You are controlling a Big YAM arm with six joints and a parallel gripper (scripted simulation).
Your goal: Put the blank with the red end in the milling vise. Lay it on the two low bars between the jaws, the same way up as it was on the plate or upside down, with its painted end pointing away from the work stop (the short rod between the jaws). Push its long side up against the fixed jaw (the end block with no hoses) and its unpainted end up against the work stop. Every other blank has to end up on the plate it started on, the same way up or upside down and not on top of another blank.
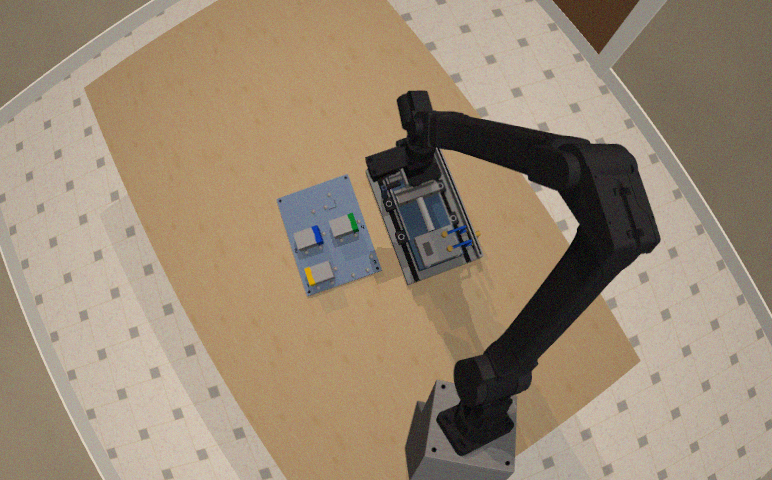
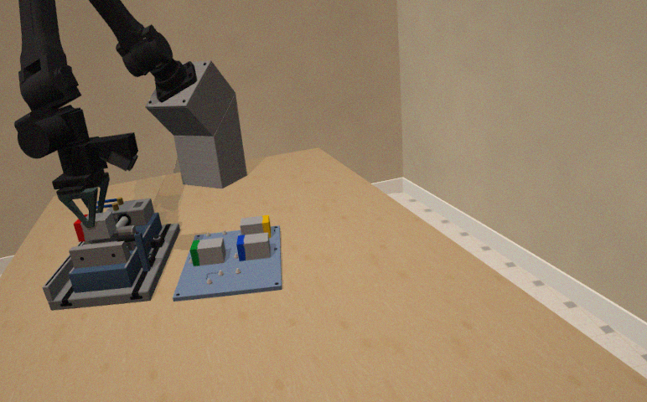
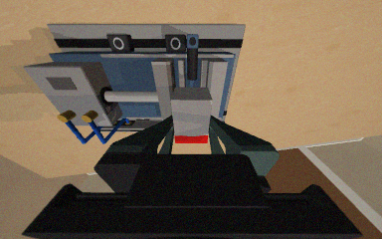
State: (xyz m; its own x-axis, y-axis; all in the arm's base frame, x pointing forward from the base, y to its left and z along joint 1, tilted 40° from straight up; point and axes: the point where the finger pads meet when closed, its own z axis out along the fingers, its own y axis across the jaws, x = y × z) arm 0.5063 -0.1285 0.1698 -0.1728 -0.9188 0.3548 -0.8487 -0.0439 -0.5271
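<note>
My gripper (image 2: 95,219) (image 3: 191,119) is shut on the red-end blank (image 2: 100,227) (image 3: 192,112), with a finger on each long side. The blank is over the vise, appearing above the fixed jaw (image 2: 98,255) (image 3: 219,75) in the exterior view. Its red end points away from the work stop (image 2: 126,229) (image 3: 192,65); its grey end faces the stop. The moving jaw (image 1: 417,191) (image 3: 162,75) is on the blank's other side. Contact with the low bars is hidden. Green-end (image 1: 343,226) (image 2: 210,251), blue-end (image 1: 307,238) (image 2: 256,246) and yellow-end (image 1: 320,273) (image 2: 252,225) blanks are on the plate (image 1: 295,202) (image 2: 262,279).
The hose block (image 1: 436,246) (image 2: 137,211) (image 3: 69,90) stands at the vise's other end, with blue hoses (image 3: 84,134) on it. A post (image 2: 142,251) carries the work stop beside the jaws. Small pegs stand on the plate, which lies beside the vise.
</note>
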